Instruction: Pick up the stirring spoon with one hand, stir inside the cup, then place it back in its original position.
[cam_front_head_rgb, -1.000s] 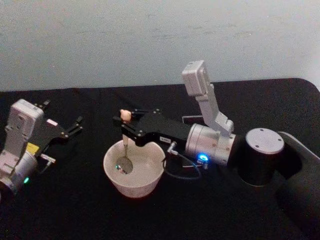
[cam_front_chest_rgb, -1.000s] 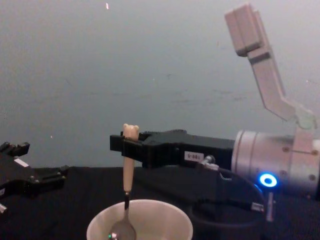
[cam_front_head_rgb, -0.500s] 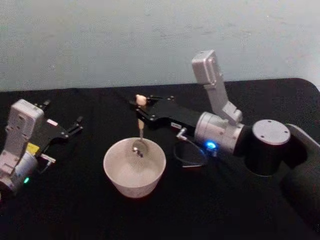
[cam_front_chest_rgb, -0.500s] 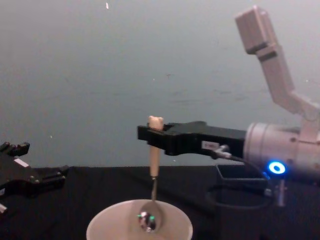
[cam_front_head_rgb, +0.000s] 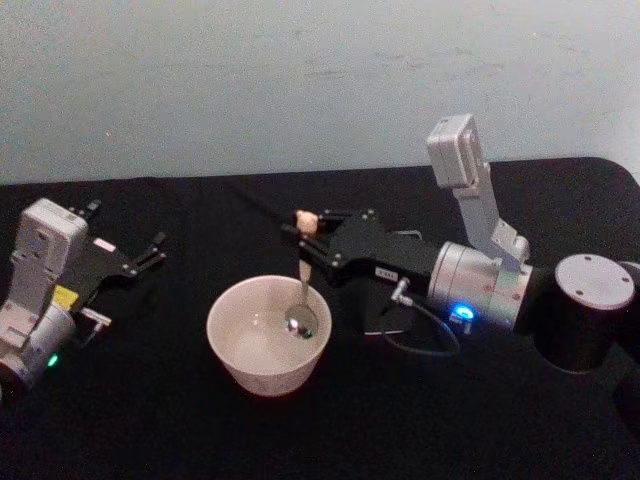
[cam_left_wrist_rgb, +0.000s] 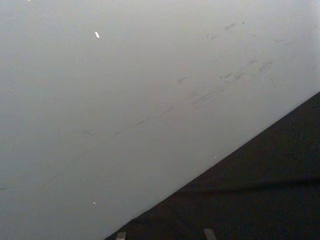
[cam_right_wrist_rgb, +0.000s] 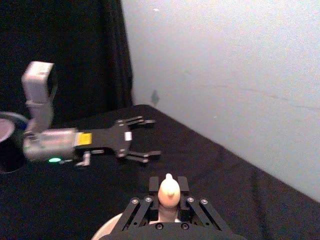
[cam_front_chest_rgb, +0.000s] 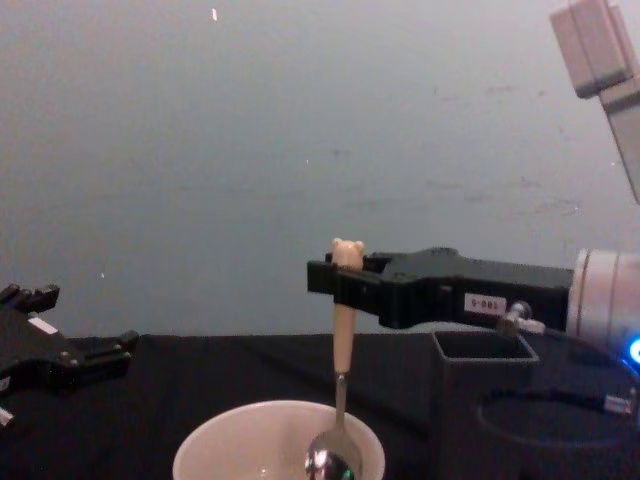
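Now | right hand (cam_front_head_rgb: 308, 233) pinching stirring spoon (cam_front_chest_rgb: 343, 337) upright | its bowl inside cup (cam_front_head_rgb: 228, 300) | left hand (cam_front_head_rgb: 128, 224) spread, parked

Pale wall (cam_front_head_rgb: 300, 80), black table (cam_front_head_rgb: 150, 420).
Wall scuffed, faint grey streaks; table top matte black, meets wall at back.
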